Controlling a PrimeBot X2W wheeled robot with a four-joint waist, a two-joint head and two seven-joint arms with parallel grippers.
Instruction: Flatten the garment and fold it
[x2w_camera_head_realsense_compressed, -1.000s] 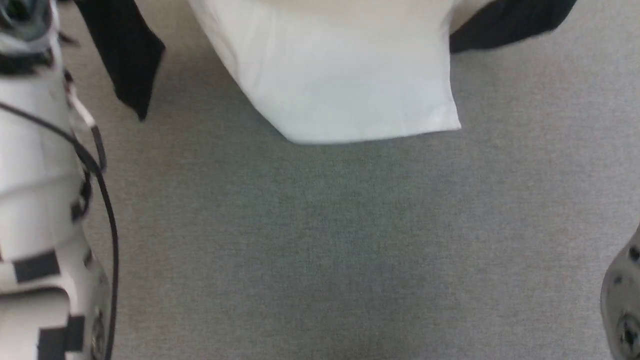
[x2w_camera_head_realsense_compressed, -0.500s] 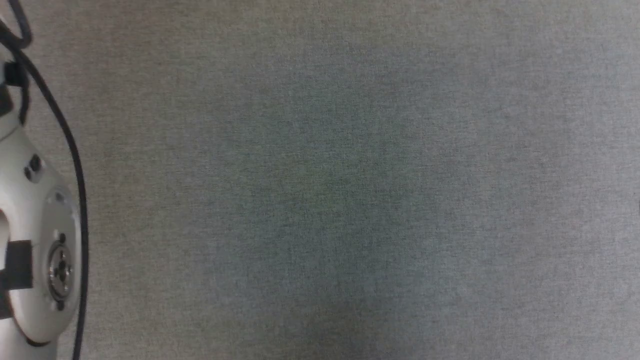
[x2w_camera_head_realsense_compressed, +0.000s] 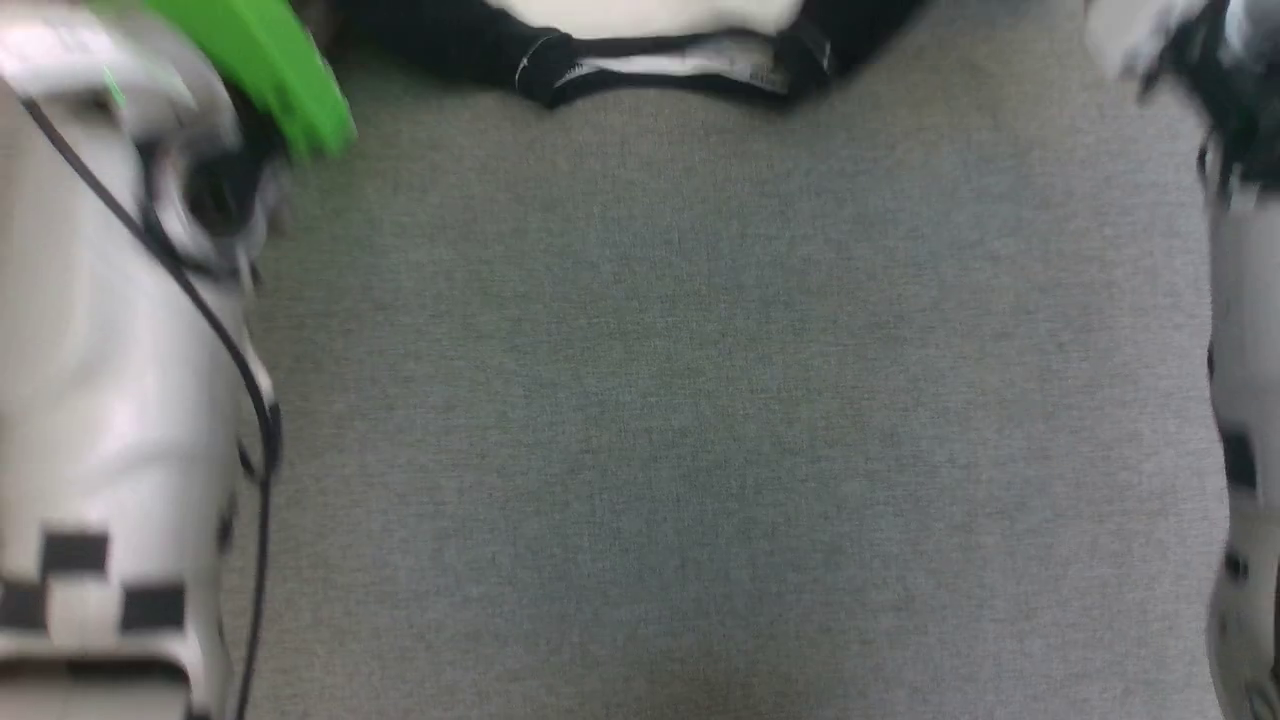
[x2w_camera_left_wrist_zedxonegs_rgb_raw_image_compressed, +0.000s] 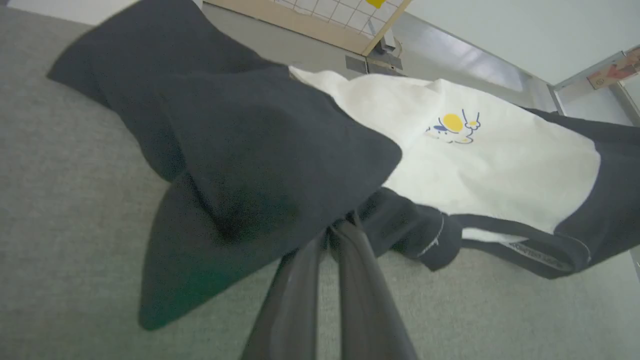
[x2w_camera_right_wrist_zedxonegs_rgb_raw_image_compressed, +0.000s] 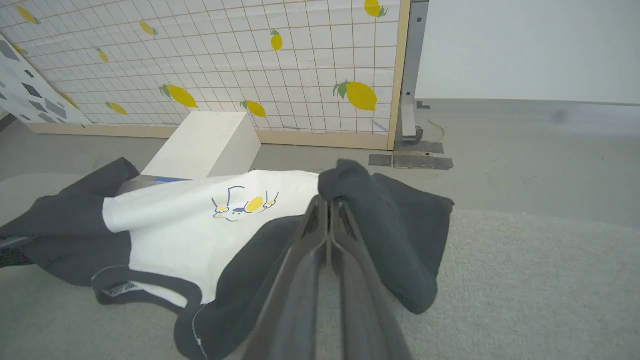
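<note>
Left wrist view: left gripper (x2w_camera_left_wrist_zedxonegs_rgb_raw_image_compressed: 338, 231) pinched shut on a black sleeve (x2w_camera_left_wrist_zedxonegs_rgb_raw_image_compressed: 260, 150) of the garment (x2w_camera_left_wrist_zedxonegs_rgb_raw_image_compressed: 500, 165) — fabric bunched at the pinch. Right wrist view: right gripper (x2w_camera_right_wrist_zedxonegs_rgb_raw_image_compressed: 328, 202) likewise clamped on the other black sleeve (x2w_camera_right_wrist_zedxonegs_rgb_raw_image_compressed: 395, 235). Garment held above the grey surface (x2w_camera_right_wrist_zedxonegs_rgb_raw_image_compressed: 525, 280), being lowered, chest print (x2w_camera_left_wrist_zedxonegs_rgb_raw_image_compressed: 452, 127) facing up, white body (x2w_camera_right_wrist_zedxonegs_rgb_raw_image_compressed: 170, 235) between the two grippers. Head view, blurred: collar (x2w_camera_head_realsense_compressed: 680, 62) at the top edge — left forearm (x2w_camera_head_realsense_compressed: 110, 400) and right forearm (x2w_camera_head_realsense_compressed: 1245, 380) at the side edges.

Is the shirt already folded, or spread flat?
Neither: the shirt hangs stretched between the grippers, its black parts bunched in the left pincer and right pincer.
</note>
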